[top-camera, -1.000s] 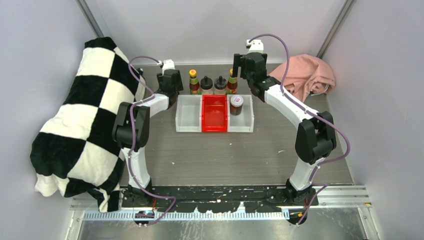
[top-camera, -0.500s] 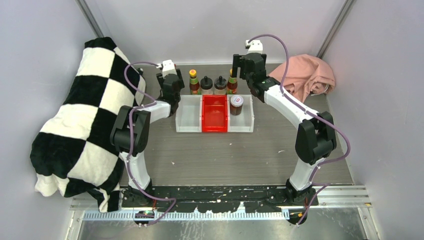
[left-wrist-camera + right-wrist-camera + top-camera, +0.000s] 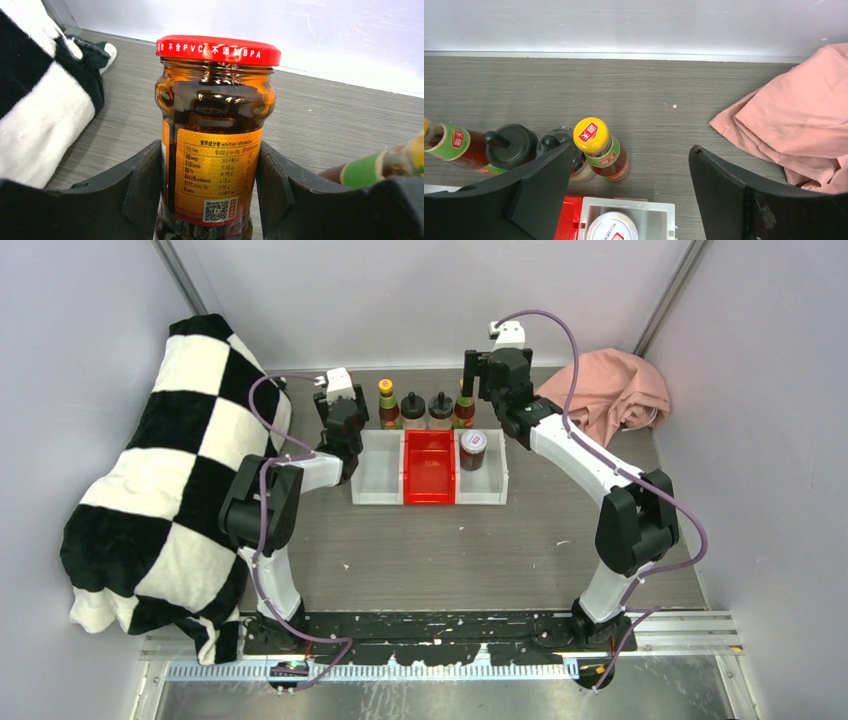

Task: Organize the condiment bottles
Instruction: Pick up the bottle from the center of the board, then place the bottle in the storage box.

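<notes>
A squat jar (image 3: 215, 105), red-lidded, with dark oily contents and an orange label, is clamped upright between the fingers of the left gripper (image 3: 210, 165), near the checkered blanket (image 3: 35, 115). To its right, behind the bins (image 3: 378, 480), a yellow-capped sauce bottle (image 3: 388, 405), two black-lidded shakers (image 3: 413, 410) and a second sauce bottle (image 3: 596, 139) are lined up. The right gripper (image 3: 631, 150) is held wide open above that last bottle, empty.
</notes>
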{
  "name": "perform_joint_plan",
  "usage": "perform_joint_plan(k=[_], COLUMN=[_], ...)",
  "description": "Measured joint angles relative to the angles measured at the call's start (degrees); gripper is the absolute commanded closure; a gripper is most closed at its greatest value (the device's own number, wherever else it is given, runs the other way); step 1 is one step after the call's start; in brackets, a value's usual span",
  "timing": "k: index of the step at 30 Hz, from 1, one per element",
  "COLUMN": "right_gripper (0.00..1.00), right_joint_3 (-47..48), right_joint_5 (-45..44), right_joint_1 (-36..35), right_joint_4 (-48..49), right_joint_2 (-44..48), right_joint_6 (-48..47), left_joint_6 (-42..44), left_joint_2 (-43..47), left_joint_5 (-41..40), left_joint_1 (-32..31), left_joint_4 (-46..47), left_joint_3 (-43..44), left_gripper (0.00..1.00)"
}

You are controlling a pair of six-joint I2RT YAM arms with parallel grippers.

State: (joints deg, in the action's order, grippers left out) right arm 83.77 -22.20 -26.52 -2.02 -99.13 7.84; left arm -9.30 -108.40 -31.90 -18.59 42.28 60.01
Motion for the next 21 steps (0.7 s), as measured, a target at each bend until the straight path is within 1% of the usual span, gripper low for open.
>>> perform_joint_plan(k=[11, 21], right_gripper=[0.09, 0.09], right_joint_3=[-1.8, -3.1], right_joint_5=[-0.2, -1.9], right_joint_1=[-0.7, -1.9], right_joint_4=[-0.1, -0.1], right_joint_2=[0.7, 5.3], right_joint_6=[0.0, -0.1], left_joint_6=[5.5, 8.0], left_joint_2=[6.5, 13.1], left_joint_5=[-0.2, -0.8], left_joint_1=[-2.0, -6.3], left_joint_4=[5.7, 8.5], left_joint_3=[-1.6, -4.4], left_gripper=[1.0, 1.0])
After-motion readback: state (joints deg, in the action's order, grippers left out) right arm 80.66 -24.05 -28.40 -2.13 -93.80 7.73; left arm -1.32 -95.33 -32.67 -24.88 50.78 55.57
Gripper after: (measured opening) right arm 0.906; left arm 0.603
